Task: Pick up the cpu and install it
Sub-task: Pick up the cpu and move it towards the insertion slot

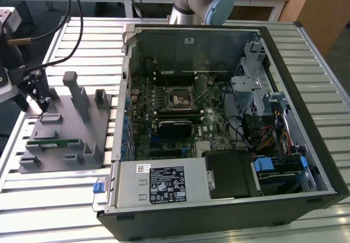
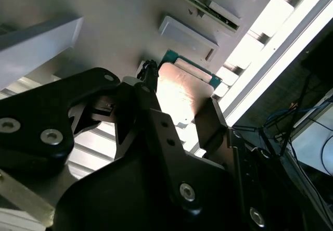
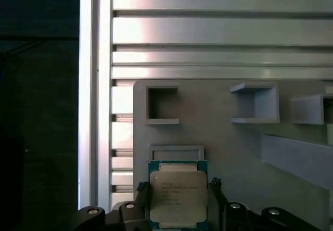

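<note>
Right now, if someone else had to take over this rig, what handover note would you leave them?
Gripper: low over the grey fixture on the exterior view's left, right at the cpu. It has a grip.
Cpu: held between the gripper's fingers at the fixture's edge, metal top up, seen in both wrist views.
Socket: on the board inside the open computer case, well away from the gripper.
Done: the gripper is at the cpu.
Left: the cpu is not yet in the socket.
</note>
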